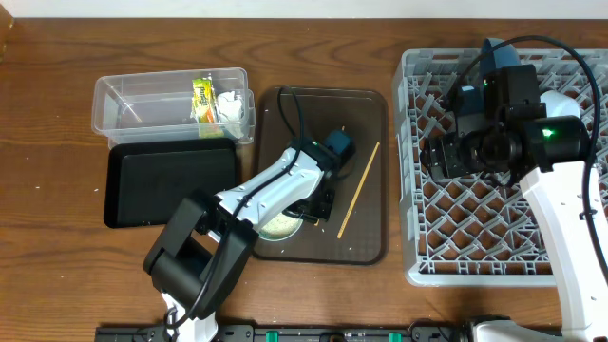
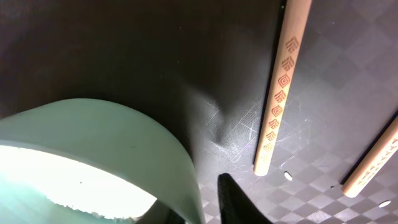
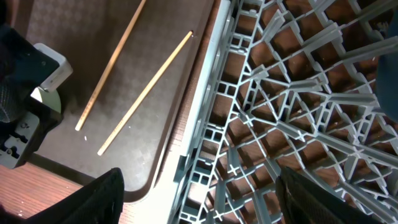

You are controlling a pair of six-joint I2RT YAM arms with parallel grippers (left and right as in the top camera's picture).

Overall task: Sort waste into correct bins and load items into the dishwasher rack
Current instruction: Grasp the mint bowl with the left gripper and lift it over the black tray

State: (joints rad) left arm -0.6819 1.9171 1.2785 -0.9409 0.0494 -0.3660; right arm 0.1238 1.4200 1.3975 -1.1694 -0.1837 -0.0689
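A pale-green bowl [image 1: 278, 227] [image 2: 124, 137] sits on the dark-brown serving tray [image 1: 366, 114]. My left gripper [image 1: 313, 211] [image 2: 205, 199] is closing on its rim, one finger inside and one outside. Two wooden chopsticks [image 2: 280, 93] [image 3: 146, 93] lie on the tray to the right of the bowl; only one [image 1: 359, 190] shows in the overhead view. A few white rice grains [image 2: 287, 176] lie near them. My right gripper [image 1: 445, 155] [image 3: 198, 180] hangs open over the left edge of the grey dishwasher rack [image 1: 503, 237] [image 3: 298, 93], holding nothing.
The clear tub [image 1: 142, 100] at the back left holds a yellow-green wrapper [image 1: 202, 98] and a white tissue [image 1: 231, 104]. A shallow black tray [image 1: 171, 180] lies in front of it. The serving tray sits between these bins and the rack.
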